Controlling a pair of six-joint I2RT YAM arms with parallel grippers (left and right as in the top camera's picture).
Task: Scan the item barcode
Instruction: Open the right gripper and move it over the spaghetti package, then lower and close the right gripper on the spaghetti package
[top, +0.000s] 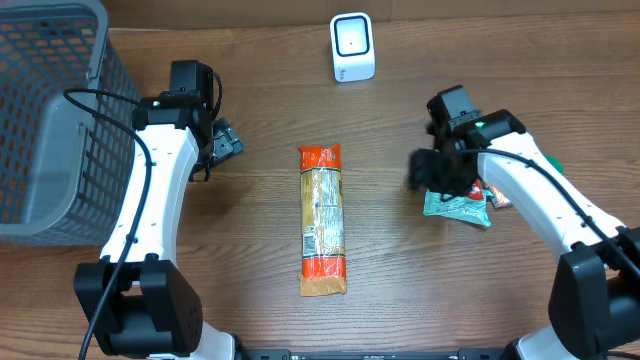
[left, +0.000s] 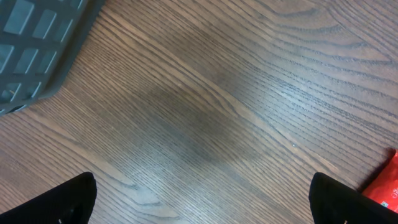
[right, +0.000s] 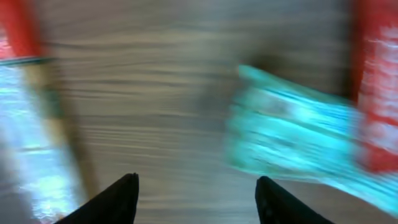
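Note:
A long tan packet with orange ends (top: 322, 220) lies lengthwise in the middle of the table. The white scanner (top: 352, 47) stands upright at the back centre. A teal packet (top: 458, 208) lies flat at the right, partly under a red packet (top: 497, 198). My right gripper (top: 432, 170) hovers at the teal packet's left end. In the blurred right wrist view my right gripper (right: 196, 180) is open and empty, with the teal packet (right: 292, 140) ahead on the right. My left gripper (top: 222, 142) is wide open over bare wood, nothing between the jaws of my left gripper (left: 202, 186).
A grey mesh basket (top: 45, 232) fills the left side, and the basket's corner (left: 37, 37) shows in the left wrist view. The long packet's red end (left: 385, 186) peeks in at that view's right edge. Bare wood lies between packet and scanner.

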